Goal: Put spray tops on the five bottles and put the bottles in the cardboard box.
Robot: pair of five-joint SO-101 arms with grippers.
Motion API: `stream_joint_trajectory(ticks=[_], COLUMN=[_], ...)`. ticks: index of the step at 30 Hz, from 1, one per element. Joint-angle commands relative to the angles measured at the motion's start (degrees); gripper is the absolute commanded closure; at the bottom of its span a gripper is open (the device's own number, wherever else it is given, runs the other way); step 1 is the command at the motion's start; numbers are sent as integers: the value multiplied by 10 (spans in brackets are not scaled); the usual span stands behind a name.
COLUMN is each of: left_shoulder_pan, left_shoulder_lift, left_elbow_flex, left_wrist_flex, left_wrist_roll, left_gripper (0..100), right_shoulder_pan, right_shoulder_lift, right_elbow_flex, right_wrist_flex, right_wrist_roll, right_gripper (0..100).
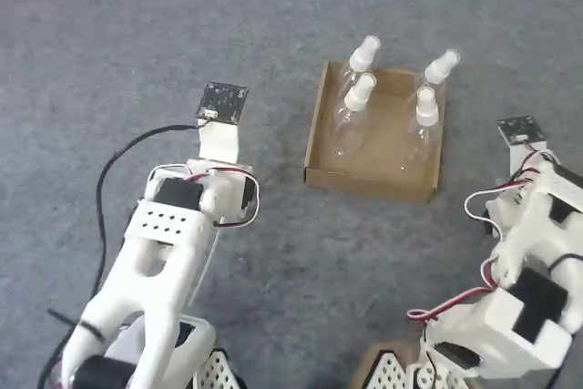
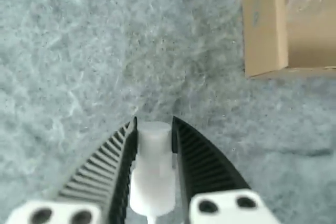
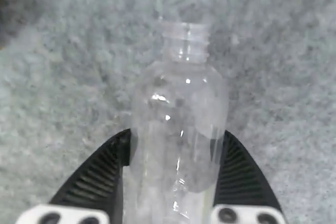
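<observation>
Count four bottles (image 1: 350, 125) with spray tops standing in the cardboard box (image 1: 315, 129), and a fifth bottle (image 3: 178, 103), neck bare, pinched in the jaws of the right gripper (image 3: 176, 136) over the grey carpet (image 1: 137, 43). Count one loose spray top (image 2: 152, 166), clamped in the jaws of the left gripper (image 2: 155, 123), near the box. Cannot make out the fifth bottle's base, cut off past the jaws
</observation>
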Motion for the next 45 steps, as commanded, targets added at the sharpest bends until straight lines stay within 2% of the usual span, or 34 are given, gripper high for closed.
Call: stream_joint_trajectory(ticks=[1, 19, 26, 31, 38, 42, 45], left_shoulder_pan=[0, 0, -33, -30, -33, -31, -30], left_shoulder_lift=[-27, -29, -29, -29, -29, -29, -29], left_elbow_flex=[0, 15, 15, 16, 15, 16, 16], left_wrist_flex=[-16, -24, -24, -23, -21, -23, -23], left_wrist_roll=[7, 7, 6, 5, 4, 4, 4], left_gripper=[984, 982, 982, 982, 982, 982, 981], right_shoulder_pan=[-8, -7, -6, -7, -10, -17, -22], right_shoulder_lift=[-5, -5, -9, -10, -10, -6, -4], right_elbow_flex=[-10, -8, -10, -15, -100, -194, -233], right_wrist_flex=[-7, 9, 41, 75, 120, 186, 224], right_wrist_roll=[-4, -4, -4, -4, -4, -2, 55], right_gripper=[875, 874, 753, 691, 672, 673, 673])
